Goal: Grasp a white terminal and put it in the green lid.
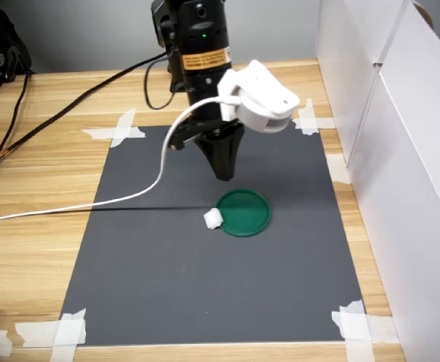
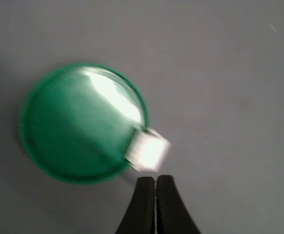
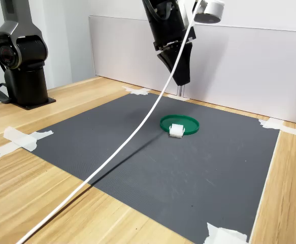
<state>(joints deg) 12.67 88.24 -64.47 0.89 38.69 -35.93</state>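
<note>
The green lid (image 1: pixel 244 212) (image 3: pixel 179 123) (image 2: pixel 81 122) lies on the dark grey mat. A small white terminal (image 1: pixel 213 219) (image 3: pixel 176 130) (image 2: pixel 148 150) rests against the lid's rim, partly over its edge and tilted. My gripper (image 1: pixel 224 175) (image 3: pixel 183 81) (image 2: pixel 155 181) hangs well above the mat with its black fingers pressed together and nothing between them. In the wrist view its tips sit just beside the terminal.
The grey mat (image 1: pixel 167 279) is taped at its corners onto a wooden table. A white cable (image 1: pixel 91 204) trails from the wrist camera housing (image 1: pixel 261 98) across the mat. White panels (image 1: pixel 401 151) wall one side. A black arm base (image 3: pixel 23 61) stands on the table.
</note>
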